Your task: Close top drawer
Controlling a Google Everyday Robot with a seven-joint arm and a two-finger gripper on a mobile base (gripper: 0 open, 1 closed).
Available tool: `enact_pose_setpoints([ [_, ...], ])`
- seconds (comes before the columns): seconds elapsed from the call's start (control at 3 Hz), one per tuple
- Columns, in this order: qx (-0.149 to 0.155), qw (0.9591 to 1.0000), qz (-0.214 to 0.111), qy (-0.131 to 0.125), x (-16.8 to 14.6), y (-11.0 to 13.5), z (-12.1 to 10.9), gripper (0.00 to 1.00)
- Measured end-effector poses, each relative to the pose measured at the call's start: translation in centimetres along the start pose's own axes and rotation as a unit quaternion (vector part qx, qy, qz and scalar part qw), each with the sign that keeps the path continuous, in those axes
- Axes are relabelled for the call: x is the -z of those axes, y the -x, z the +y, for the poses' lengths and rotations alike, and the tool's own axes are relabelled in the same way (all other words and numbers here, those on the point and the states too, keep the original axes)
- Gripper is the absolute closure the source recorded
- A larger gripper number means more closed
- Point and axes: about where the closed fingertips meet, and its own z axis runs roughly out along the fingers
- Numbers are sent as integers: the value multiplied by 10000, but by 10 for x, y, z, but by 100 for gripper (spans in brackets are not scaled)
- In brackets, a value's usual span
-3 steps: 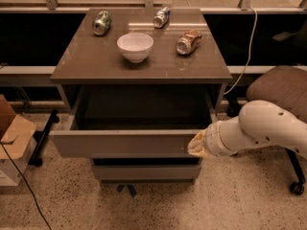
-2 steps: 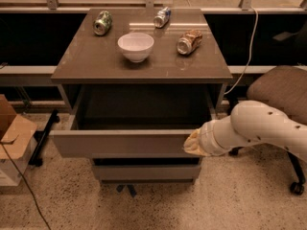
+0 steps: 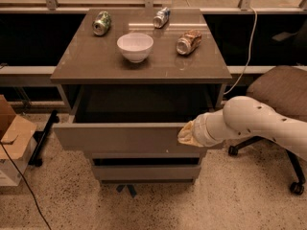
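The top drawer point(image 3: 120, 137) of the grey-brown cabinet stands pulled out, its flat handleless front facing me and its dark inside showing. My gripper point(image 3: 185, 134) is at the right end of the drawer front, pressed against its upper right part, at the tip of the white arm point(image 3: 249, 121) that reaches in from the right.
On the cabinet top point(image 3: 76, 68) stand a white bowl point(image 3: 135, 46) and three cans lying on their sides point(image 3: 101, 23) point(image 3: 161, 17) point(image 3: 188, 42). A lower drawer front point(image 3: 144, 171) sits below. An office chair point(image 3: 283, 87) is at the right, a cardboard box point(image 3: 12, 138) at the left.
My arm and gripper have shifted slightly left along the drawer front's right end. The drawer looks a little less far out than before.
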Motion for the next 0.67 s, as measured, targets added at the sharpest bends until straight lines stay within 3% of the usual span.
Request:
enact_pose_setpoints([
  [0.67,211,9993,-141,-264,-8,10,-41,59],
])
